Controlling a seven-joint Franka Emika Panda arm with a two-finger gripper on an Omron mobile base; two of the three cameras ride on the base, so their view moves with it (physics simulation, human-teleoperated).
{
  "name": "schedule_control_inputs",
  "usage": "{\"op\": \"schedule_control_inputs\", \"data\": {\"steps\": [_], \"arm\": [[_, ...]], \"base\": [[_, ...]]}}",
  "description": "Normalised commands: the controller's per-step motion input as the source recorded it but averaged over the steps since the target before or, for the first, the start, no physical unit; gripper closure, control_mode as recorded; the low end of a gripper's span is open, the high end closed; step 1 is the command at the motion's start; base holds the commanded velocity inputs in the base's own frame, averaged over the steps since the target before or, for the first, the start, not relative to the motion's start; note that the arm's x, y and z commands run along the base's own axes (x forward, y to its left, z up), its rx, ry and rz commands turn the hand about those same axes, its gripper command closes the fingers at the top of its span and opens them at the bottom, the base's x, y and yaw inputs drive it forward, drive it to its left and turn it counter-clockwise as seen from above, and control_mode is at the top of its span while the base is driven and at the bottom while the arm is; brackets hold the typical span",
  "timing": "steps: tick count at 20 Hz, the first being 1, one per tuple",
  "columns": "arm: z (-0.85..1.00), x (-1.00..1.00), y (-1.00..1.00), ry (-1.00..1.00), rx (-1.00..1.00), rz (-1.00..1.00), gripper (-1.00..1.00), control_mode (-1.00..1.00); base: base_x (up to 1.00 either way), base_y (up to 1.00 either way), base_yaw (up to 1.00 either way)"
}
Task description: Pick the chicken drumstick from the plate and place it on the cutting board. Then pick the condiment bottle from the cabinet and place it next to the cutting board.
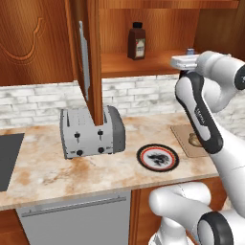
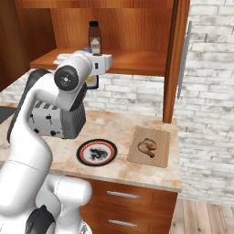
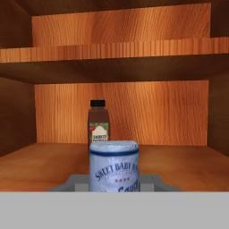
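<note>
Hand view: condiment bottle (image 3: pixel 114 166) clamped in tool (image 3: pixel 114 187), in front of cabinet (image 3: pixel 120 40) shelf, brown bottle (image 3: pixel 98 122) behind.

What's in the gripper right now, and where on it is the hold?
The gripper is shut on the condiment bottle at the cabinet shelf. The hold looks low on its body, on the label, but the contact itself is hidden.

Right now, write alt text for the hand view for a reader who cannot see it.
A condiment bottle with a pale label fills the near centre, close to the camera in front of the open wooden cabinet. Behind it, a taller brown bottle with a black cap stands upright at the back of the cabinet's floor, under an inner shelf.
</note>
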Motion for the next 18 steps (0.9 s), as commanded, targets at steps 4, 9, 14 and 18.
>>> {"op": "schedule_control_inputs", "data": {"steps": [4,9,14,18], "arm": [[-0.17,-0.28,0.00,0.00,0.05,0.00,1.00,-1.00],[-0.39,-0.18,0.00,-0.02,0.07,0.00,1.00,-1.00],[-0.35,-0.18,0.00,-0.01,0.05,0.00,1.00,-1.00],[-0.16,-0.23,0.00,0.00,0.01,0.00,1.00,-1.00]], "base": [[0.00,0.00,0.00],[0.00,0.00,0.00],[0.00,0.00,0.00],[0.00,0.00,0.00]]}}
